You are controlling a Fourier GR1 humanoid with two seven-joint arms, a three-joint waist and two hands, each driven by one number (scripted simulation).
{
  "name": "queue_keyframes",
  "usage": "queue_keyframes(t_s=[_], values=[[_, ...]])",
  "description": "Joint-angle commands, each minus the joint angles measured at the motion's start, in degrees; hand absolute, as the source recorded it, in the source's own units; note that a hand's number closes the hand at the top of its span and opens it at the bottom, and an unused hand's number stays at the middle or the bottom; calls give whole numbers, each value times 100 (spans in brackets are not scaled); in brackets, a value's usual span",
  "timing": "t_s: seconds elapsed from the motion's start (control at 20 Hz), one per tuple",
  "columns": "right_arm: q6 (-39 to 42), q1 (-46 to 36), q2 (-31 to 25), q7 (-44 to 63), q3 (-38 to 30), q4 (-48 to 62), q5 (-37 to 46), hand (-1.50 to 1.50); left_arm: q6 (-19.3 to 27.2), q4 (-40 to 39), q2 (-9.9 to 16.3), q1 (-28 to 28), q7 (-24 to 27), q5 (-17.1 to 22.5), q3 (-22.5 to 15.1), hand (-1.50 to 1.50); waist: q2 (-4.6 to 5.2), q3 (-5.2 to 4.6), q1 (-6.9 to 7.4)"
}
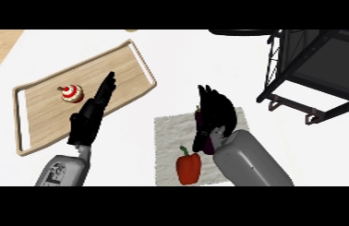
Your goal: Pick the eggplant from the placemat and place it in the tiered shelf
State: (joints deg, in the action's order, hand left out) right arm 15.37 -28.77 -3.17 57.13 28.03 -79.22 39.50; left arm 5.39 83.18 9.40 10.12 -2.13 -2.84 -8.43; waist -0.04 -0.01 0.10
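Observation:
The dark purple eggplant (pixel 201 130) lies on the grey-white placemat (pixel 167 142) in the middle of the counter, mostly hidden. My right hand (pixel 217 110) sits over it from the right. Its fingers point away from me, only slightly bent, and the thumb is against the eggplant's side. I cannot see any fingers wrapped round it. The black wire tiered shelf (pixel 307 68) stands at the upper right, apart from the hand. My left hand (pixel 90 113) is open with straight fingers, resting over the wooden tray.
A red bell pepper (pixel 189 167) lies on the placemat's near part, just left of my right forearm. A wooden tray (pixel 41 128) at the left holds a small red-and-white cupcake (pixel 70 93). White counter separates placemat and shelf.

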Motion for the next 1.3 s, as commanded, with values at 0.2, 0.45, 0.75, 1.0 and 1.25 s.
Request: queue_keyframes(t_s=[0.2,0.45,0.75,1.0,1.25], values=[[151,261,236,-102,-166,314,399,-150,-329,-334,-27,-193,574,35,271,0,6,-1,-1],[210,654,202,-527,-301,212,604,150,-189,319,-229,-471,54,-245,74,0,0,1,4],[409,221,311,-549,178,706,801,150,-112,50,-395,-264,72,-368,51,0,5,1,29],[411,418,313,-528,231,172,932,150,-221,-107,-351,-58,144,-408,343,0,2,0,-1],[1245,1023,-1362,-3927,911,-1192,128,150,-287,69,-218,-199,-19,-186,421,0,-110,38,-246]])
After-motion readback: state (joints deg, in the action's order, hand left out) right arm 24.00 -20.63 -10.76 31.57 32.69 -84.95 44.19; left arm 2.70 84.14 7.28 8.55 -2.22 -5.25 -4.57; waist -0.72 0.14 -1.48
